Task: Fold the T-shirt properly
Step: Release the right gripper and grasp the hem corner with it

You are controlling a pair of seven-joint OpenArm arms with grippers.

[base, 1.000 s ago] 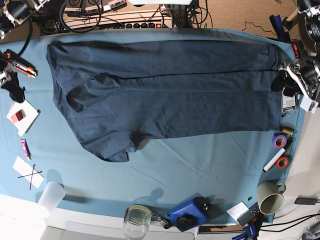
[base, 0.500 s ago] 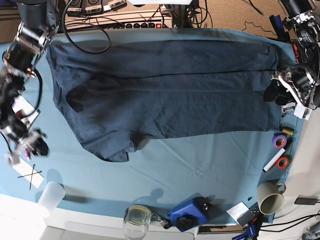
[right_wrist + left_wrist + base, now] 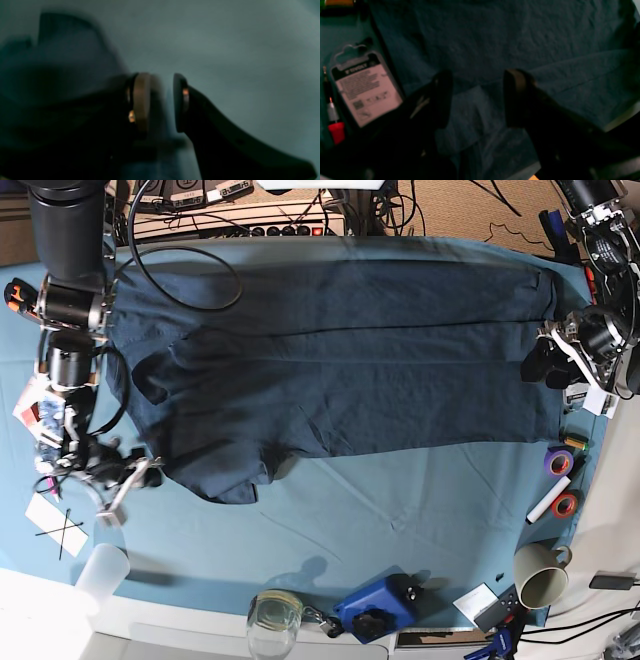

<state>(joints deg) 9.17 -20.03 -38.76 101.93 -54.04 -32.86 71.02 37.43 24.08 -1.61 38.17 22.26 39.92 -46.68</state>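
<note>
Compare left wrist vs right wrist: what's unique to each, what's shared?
Left wrist only: the left gripper open over the T-shirt near its edge, plus a white labelled blister pack and a red-tipped item on the tablecloth.

Right wrist only: the right gripper, open with a narrow gap, over mostly bare tablecloth; the image is blurred.

Both: open jaws holding nothing, dark shirt fabric and teal cloth.
</note>
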